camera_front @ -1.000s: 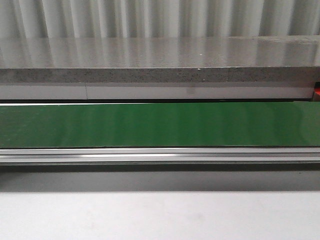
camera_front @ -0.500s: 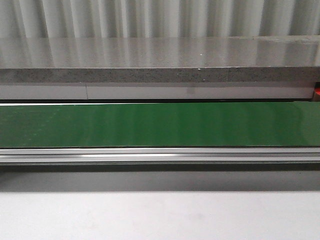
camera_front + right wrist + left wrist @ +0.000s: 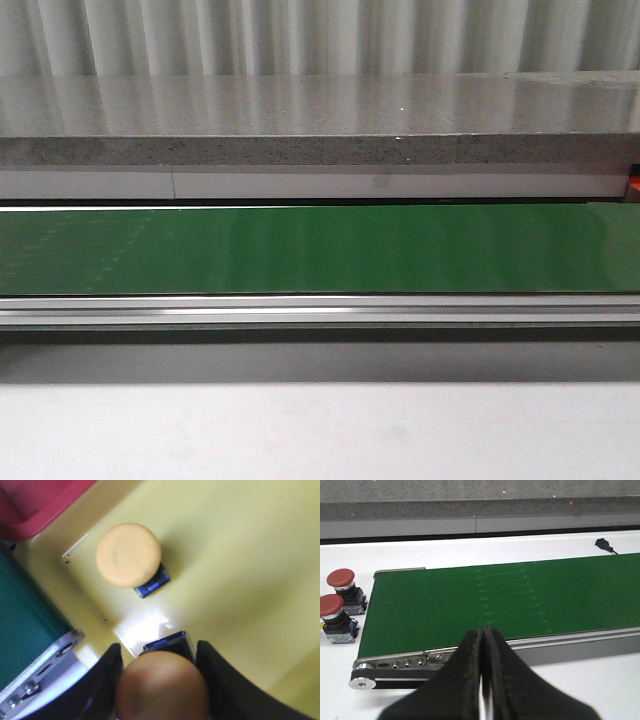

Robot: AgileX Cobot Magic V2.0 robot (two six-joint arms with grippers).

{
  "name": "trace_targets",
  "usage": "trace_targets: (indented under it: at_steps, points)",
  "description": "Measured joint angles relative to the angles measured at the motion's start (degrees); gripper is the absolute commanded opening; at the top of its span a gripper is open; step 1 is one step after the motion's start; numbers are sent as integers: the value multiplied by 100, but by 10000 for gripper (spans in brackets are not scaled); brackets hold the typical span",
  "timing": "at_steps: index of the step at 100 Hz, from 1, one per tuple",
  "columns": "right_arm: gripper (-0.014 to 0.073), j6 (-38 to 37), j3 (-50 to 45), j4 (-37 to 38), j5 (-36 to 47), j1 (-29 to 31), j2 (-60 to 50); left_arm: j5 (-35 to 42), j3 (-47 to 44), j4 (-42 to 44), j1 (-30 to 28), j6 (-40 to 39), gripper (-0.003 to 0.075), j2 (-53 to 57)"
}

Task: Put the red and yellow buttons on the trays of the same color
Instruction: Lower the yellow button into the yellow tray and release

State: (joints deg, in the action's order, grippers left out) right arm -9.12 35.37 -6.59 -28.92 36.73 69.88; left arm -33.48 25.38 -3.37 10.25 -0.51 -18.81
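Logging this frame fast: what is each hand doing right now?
Left hand: closed, holding nothing.
Right hand: closed on a yellow button over the yellow tray.

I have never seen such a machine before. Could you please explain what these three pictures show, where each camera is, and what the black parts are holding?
A two-armed robot sorts push buttons by color. The front view looks forward over a green conveyor belt; no arm shows there. The other two cameras sit on the wrists. The left gripper, the black fingers, is shut and empty, hanging before the belt's end; two red buttons stand on the white table beside the belt. The right gripper has a yellow button between its fingers over the yellow tray, where another yellow button already stands. A red tray's corner shows beside it.
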Motion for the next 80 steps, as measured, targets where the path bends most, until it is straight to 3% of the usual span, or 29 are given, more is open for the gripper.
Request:
trace_targets:
  at_steps: [35,44,64,80]
  points:
    - [136,-14,-13,0,114,14,582,0,0,0,0,0,-20,0]
    - [230,-30,-13,0,114,14,591,0,0,0,0,0,-20,0]
    - [526,-30,-13,0,80,14,594,0,0,0,0,0,-20,0]
    - [596,-30,14,0,-29,14,594,0,0,-10,0,0,-20,0]
